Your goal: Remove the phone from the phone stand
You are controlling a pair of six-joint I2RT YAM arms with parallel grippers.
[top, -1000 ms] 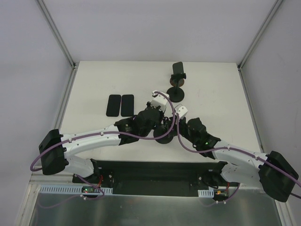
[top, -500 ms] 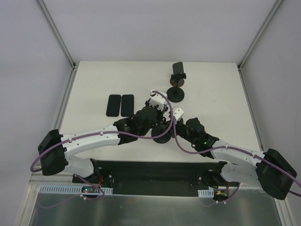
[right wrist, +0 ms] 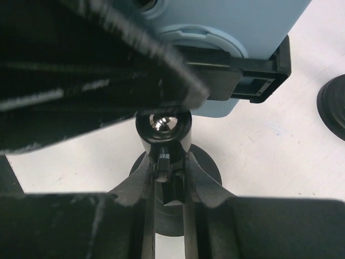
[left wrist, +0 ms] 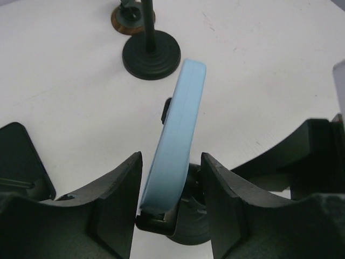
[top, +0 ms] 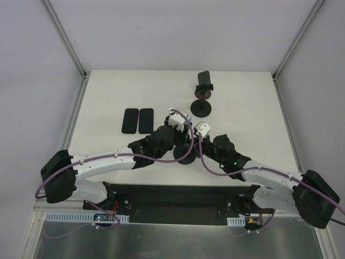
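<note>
A light blue phone stands on edge in the black clamp of a phone stand in the middle of the table. My left gripper is open and straddles the phone's lower part. Its left finger is close against the phone, while a small gap shows at the right finger. My right gripper is shut on the stand's stem, just under the ball joint and above the round base. From above, the two wrists hide most of the phone.
A second stand holding a black phone is farther back, its base just beyond the blue phone. Two black phones lie flat at the left. White walls ring the table.
My left jaws have opened off the blue phone. My right jaws have shut on the stand's stem. Both wrists and the stand have shifted slightly toward the near left.
</note>
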